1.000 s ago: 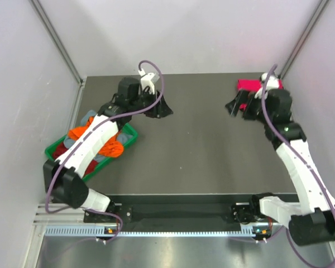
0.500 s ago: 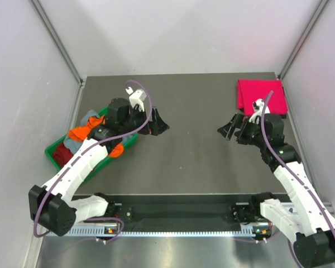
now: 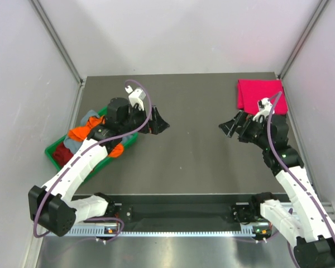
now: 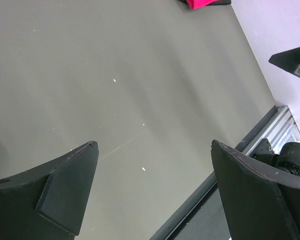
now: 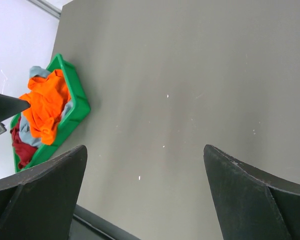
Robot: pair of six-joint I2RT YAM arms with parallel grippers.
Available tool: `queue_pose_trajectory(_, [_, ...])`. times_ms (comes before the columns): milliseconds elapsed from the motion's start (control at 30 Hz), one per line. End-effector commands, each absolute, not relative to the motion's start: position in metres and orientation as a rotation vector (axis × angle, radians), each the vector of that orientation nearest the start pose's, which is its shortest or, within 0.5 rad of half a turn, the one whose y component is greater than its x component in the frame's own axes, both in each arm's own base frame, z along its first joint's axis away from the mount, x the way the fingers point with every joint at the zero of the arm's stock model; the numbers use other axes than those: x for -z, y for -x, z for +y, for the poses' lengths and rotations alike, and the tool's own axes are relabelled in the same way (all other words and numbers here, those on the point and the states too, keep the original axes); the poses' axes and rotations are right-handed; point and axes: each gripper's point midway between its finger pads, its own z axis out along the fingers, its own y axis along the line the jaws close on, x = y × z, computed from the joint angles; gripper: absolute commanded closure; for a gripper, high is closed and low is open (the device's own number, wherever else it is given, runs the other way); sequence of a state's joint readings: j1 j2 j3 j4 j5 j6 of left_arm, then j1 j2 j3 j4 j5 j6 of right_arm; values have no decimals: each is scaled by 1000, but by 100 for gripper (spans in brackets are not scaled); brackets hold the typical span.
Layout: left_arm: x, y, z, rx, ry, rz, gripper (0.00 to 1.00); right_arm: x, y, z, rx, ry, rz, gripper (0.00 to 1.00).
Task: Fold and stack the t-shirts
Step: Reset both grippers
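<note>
2 grippers hang above the table (image 3: 190,162), each with its jaws spread wide and nothing between them. The left gripper (image 4: 154,145) hovers just to the right of the green tray (image 3: 133,134). The right gripper (image 5: 145,147) hovers well to the right of that tray, across the middle of the table.

1 pink-red t-shirt (image 3: 260,95) lies folded into a flat rectangle far to the right of the tray, at the table's back corner. I judge it to be the start of the stack, parked there so the middle is free for folding.

3 more shirts sit crumpled inside the tray: the orange tee (image 3: 81,133) on top, the dark red tee (image 3: 60,153) at the tray's near end, and the grey-blue tee (image 3: 89,117) at its far end. They look like the waiting supply, kept together within the left arm's reach.

With both grippers unladen, the arms seem to be between garments, and the left one is better placed to reach into the tray.

0 brands, labels or written words can be read on the shirts, tray or arms.
</note>
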State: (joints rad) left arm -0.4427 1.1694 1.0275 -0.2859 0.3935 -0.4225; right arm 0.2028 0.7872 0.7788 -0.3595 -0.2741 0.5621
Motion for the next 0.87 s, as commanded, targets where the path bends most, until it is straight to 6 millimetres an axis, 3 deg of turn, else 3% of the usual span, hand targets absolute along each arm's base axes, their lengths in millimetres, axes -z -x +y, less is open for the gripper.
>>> queue_pose_trajectory(0, [-280, -295, -234, 962, -305, 1958, 1, -257, -272, 126, -763, -161, 1931, 0])
queue_pose_trajectory(200, [-281, -294, -234, 966, -305, 1951, 1, -247, -271, 124, -758, -173, 1945, 0])
queue_pose_trajectory(367, [-270, -293, -234, 974, -294, 1970, 1, -233, -270, 124, -763, -190, 1964, 0])
queue_pose_trajectory(833, [-267, -292, -235, 980, -294, 1968, 1, -238, -268, 121, -743, -183, 1951, 0])
